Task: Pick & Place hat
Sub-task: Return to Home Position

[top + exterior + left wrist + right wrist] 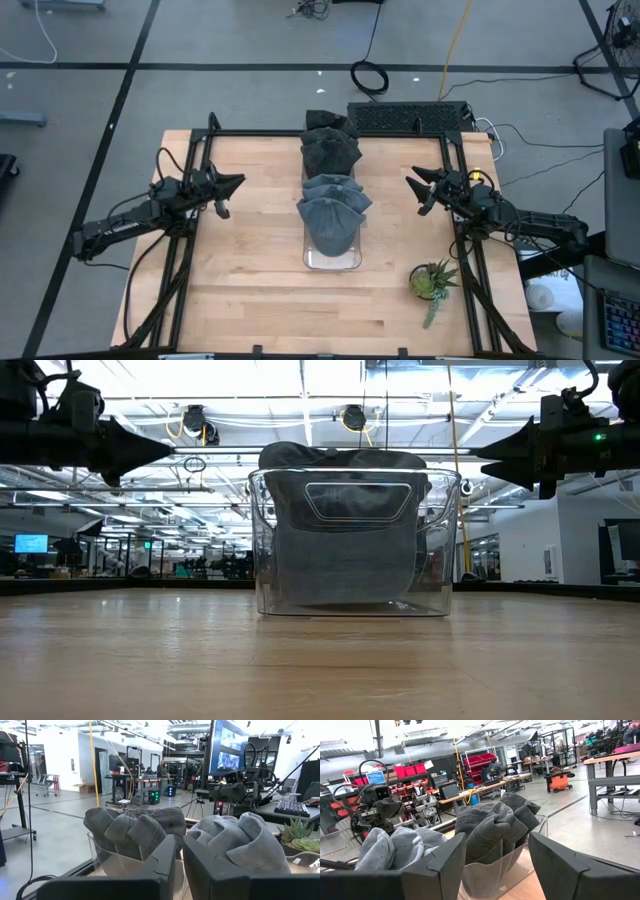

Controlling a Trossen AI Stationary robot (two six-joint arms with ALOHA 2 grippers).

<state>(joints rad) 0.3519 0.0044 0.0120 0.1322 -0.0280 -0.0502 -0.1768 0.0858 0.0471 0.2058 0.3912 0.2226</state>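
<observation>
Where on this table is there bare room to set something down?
Bare table lies between the left hand and the bin row, between that row and the right hand, and along its edge past the clear bin. Crowded: the middle column, where the bin of dark caps and the clear bin sit end to end, and the corner with the potted plant.

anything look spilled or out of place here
Nothing spilled or damaged. The blue caps heap above the near clear bin's rim, the dark caps likewise in the far bin. Left gripper and right gripper hang off to the sides, clear of both.
</observation>
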